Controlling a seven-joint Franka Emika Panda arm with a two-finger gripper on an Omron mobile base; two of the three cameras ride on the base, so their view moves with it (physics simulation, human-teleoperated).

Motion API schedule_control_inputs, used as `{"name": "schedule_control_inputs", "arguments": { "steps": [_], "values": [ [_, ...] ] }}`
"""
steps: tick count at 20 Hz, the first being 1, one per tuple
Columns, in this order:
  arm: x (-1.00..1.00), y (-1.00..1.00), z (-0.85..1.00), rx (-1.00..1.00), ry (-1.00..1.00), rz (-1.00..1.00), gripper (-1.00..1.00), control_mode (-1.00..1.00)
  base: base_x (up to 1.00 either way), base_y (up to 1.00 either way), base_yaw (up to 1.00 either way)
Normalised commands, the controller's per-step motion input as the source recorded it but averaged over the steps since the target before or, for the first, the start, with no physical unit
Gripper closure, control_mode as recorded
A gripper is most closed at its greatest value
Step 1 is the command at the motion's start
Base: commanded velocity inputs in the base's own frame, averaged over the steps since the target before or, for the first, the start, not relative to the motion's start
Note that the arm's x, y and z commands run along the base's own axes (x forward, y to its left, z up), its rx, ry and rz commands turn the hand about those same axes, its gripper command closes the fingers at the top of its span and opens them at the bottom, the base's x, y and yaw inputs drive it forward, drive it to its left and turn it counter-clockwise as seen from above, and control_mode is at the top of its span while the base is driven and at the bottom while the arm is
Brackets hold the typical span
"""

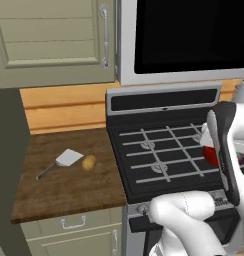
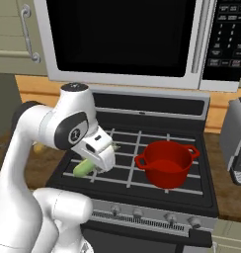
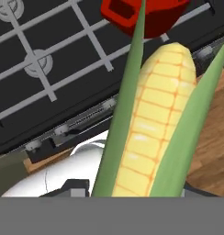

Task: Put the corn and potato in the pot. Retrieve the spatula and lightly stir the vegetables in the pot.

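The corn (image 3: pixel 155 124), yellow kernels between green husk leaves, sits lengthwise in the pincer (image 2: pixel 95 160) in the hand view, close to the camera; the right base view shows its pale green end (image 2: pixel 82 169) sticking out below the white hand, above the front left part of the stove (image 2: pixel 142 123). The pincer is part-way closed on the cob, its fingertips hidden by it. The red pot (image 2: pixel 167 163) stands upright on the stove's grates, right of centre toward the front, just beside the hand and apart from the cob; nothing can be seen inside it. On the wooden worktop (image 1: pixel 69 185) left of the stove, the potato (image 1: pixel 89 162) lies near the middle, touching or just beside the pale blade of the spatula (image 1: pixel 61 162), whose dark handle points toward the worktop's left edge. A microwave (image 2: pixel 127 39) hangs above the stove, with pale cabinets (image 1: pixel 54 40) to its left. A grey appliance (image 2: pixel 236 138) stands on the worktop right of the stove.
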Motion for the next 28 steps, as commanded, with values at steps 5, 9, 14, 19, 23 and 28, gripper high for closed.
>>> {"name": "schedule_control_inputs", "arguments": {
  "steps": [5, 9, 14, 19, 23, 28],
  "values": [
    [0.23, -0.68, 0.00, 0.00, -0.03, 0.00, 1.00, -1.00, 0.00, 0.00, 0.00],
    [0.38, -0.70, 0.00, 0.00, 0.00, 0.00, 1.00, -1.00, 0.00, 0.00, 0.00],
    [0.33, -0.64, 0.00, 0.00, 0.00, 0.00, 1.00, -1.00, 0.00, 0.00, 0.00],
    [0.43, -0.42, -0.04, 0.00, -0.04, 0.00, 1.00, -1.00, 0.00, 0.00, 0.00],
    [0.52, -0.20, -0.17, 0.00, -0.06, 0.00, 1.00, -1.00, 0.00, 0.00, 0.00],
    [0.47, -0.30, -0.14, 0.00, -0.03, 0.00, 1.00, -1.00, 0.00, 0.00, 0.00]
  ]
}}
